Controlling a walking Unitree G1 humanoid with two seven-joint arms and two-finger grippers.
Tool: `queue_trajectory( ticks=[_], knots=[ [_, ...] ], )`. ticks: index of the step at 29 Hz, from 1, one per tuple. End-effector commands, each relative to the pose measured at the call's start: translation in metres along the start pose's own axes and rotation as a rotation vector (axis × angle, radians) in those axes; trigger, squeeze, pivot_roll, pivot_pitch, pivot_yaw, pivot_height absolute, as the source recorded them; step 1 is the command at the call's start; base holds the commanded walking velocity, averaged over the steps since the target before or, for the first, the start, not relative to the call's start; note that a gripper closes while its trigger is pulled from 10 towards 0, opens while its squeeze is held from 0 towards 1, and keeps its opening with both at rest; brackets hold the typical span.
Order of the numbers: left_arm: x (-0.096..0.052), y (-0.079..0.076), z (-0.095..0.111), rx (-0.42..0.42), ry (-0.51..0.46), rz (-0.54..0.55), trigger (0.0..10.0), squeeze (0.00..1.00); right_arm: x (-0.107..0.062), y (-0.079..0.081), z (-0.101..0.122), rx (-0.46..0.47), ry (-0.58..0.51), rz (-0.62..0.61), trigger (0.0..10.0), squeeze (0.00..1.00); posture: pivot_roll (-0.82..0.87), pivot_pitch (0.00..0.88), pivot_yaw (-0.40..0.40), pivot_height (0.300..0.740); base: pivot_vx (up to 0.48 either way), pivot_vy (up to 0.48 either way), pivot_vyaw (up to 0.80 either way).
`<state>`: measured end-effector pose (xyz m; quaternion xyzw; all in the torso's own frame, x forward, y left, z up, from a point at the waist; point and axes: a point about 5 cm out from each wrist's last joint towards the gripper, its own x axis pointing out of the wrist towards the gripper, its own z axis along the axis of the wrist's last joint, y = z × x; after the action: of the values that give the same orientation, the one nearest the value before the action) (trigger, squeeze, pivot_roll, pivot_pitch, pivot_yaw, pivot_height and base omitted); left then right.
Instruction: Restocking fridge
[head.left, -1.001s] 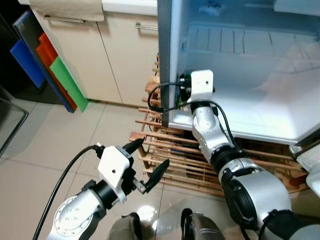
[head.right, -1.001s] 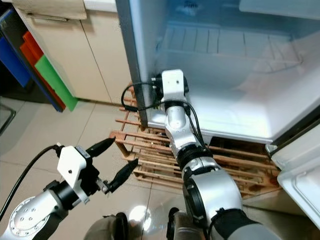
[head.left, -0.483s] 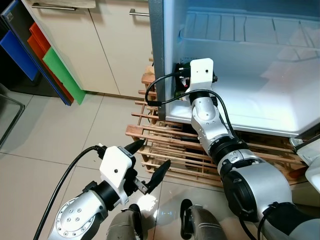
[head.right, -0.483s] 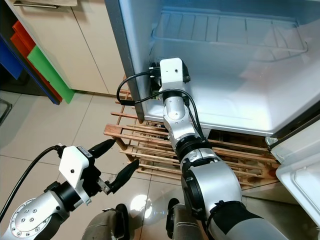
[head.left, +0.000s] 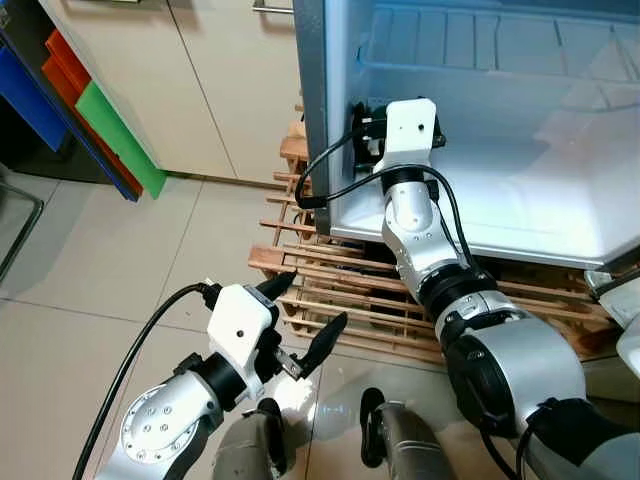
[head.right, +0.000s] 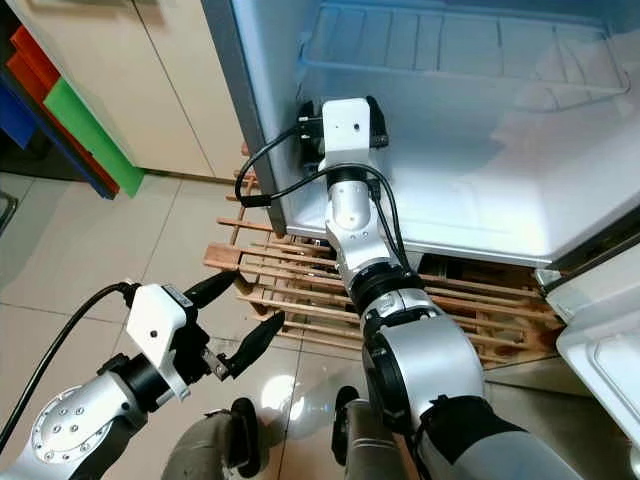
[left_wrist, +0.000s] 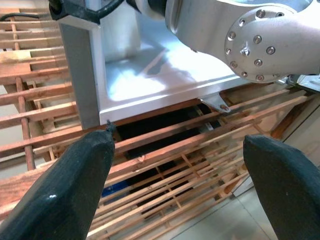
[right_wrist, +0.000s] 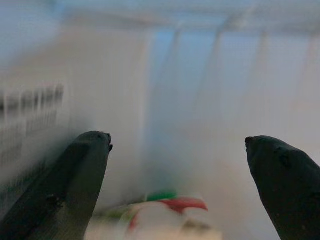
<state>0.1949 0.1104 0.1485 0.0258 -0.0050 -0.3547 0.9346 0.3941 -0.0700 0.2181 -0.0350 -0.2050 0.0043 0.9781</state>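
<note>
While the right gripper (right_wrist: 177, 165) is reaching into the open fridge (head.left: 520, 190) with fingers spread, the left gripper (head.left: 305, 320) is hovering, fingers apart, above the wooden pallet (head.left: 340, 300) beneath.

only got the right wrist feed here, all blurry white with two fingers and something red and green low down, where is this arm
Observer: The right gripper is reaching into the open fridge at its lower left corner, wrist just inside the side wall.
Operator: fingers open?
Observer: Yes, open, and nothing sits between them.
Operator: whats the other arm doing
Observer: The left gripper is open and holds nothing, low over the tiled floor in front of a wooden pallet.
Operator: is the fridge on that pallet
Observer: Yes, the pallet's slats run under the fridge's base.
</note>
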Motion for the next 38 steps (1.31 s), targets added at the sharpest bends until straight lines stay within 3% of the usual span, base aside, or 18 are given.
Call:
queue_trajectory(
  ticks=[1,7,8,9,10,17,21,22,23,25,27,30,32,34,36,37,38],
  knots=[
    [0.000,-0.001,-0.004,0.003,0.013,-0.003,10.0,0.00,0.011,0.009,0.032,0.038,-0.139,-0.009,10.0,1.00,0.16,0.288,0.046,0.740,0.000,0.000,0.00],
    [0.004,0.001,-0.004,0.011,0.009,-0.008,10.0,0.00,0.014,0.003,0.049,0.068,-0.230,-0.072,10.0,1.00,0.15,0.282,0.041,0.740,0.000,0.000,0.00],
    [0.004,0.002,-0.004,0.012,0.007,-0.008,10.0,0.00,0.013,0.001,0.051,0.072,-0.248,-0.082,10.0,0.42,0.14,0.278,0.038,0.740,0.000,0.000,0.00],
    [0.005,0.002,-0.005,0.012,0.006,-0.008,10.0,0.00,0.012,0.000,0.052,0.074,-0.257,-0.086,10.0,0.42,0.14,0.275,0.036,0.740,0.000,0.000,0.00],
    [0.006,0.003,-0.005,0.013,0.005,-0.008,10.0,0.00,0.009,-0.003,0.052,0.077,-0.269,-0.091,10.0,0.00,0.13,0.265,0.031,0.740,0.000,0.000,0.00],
    [0.014,0.008,-0.012,0.009,0.015,-0.011,10.0,0.00,-0.013,-0.010,0.037,0.090,-0.233,-0.075,10.0,0.00,0.08,0.213,0.019,0.740,0.000,0.000,0.00],
    [0.026,0.014,-0.021,-0.005,0.042,-0.004,10.0,0.00,-0.047,-0.023,0.008,0.078,-0.110,-0.064,10.0,0.00,0.03,0.141,0.013,0.740,0.000,0.000,0.00],
    [0.026,0.014,-0.021,-0.005,0.042,-0.004,10.0,0.00,-0.047,-0.023,0.008,0.078,-0.110,-0.064,10.0,0.00,0.03,0.141,0.013,0.740,0.000,0.000,0.00],
    [0.031,0.018,-0.022,-0.015,0.034,0.023,10.0,0.00,-0.073,-0.033,-0.006,0.059,-0.035,-0.060,10.0,0.00,-0.01,0.081,0.018,0.740,0.000,0.000,0.00],
    [0.036,0.025,-0.024,-0.034,0.025,0.058,10.0,0.00,-0.094,-0.040,-0.017,0.035,0.025,-0.038,10.0,0.00,-0.03,0.044,0.022,0.740,0.000,0.000,0.00],
    [0.037,0.029,-0.025,-0.041,0.021,0.077,10.0,0.00,-0.100,-0.041,-0.020,0.028,0.044,-0.025,10.0,0.00,-0.03,0.027,0.021,0.740,0.000,0.000,0.00],
    [0.034,0.047,-0.025,-0.132,0.019,0.206,10.0,0.00,-0.123,-0.054,-0.029,-0.016,0.090,0.031,10.0,0.00,-0.05,0.000,0.025,0.740,0.000,0.000,0.00],
    [0.035,0.055,-0.026,-0.191,0.015,0.245,10.0,0.00,-0.127,-0.061,-0.031,-0.020,0.117,0.041,10.0,0.00,-0.06,0.000,0.028,0.740,0.000,0.000,0.00],
    [0.030,0.059,-0.020,-0.185,-0.011,0.298,10.0,0.00,-0.140,-0.073,-0.037,-0.016,0.177,0.033,10.0,0.00,-0.06,0.000,0.025,0.740,0.000,0.000,0.00],
    [0.030,0.059,-0.020,-0.185,-0.011,0.298,10.0,0.00,-0.140,-0.073,-0.037,-0.016,0.177,0.033,10.0,0.00,-0.06,0.000,0.025,0.740,0.000,0.000,0.00],
    [0.019,0.062,-0.019,-0.180,-0.027,0.387,10.0,0.00,-0.157,-0.089,-0.049,-0.022,0.256,0.022,10.0,0.00,-0.07,0.000,0.022,0.740,0.000,0.000,0.00],
    [0.019,0.062,-0.019,-0.180,-0.027,0.387,10.0,0.00,-0.157,-0.089,-0.049,-0.022,0.256,0.022,10.0,0.00,-0.07,0.000,0.022,0.740,0.000,0.000,0.00]
  ],
)
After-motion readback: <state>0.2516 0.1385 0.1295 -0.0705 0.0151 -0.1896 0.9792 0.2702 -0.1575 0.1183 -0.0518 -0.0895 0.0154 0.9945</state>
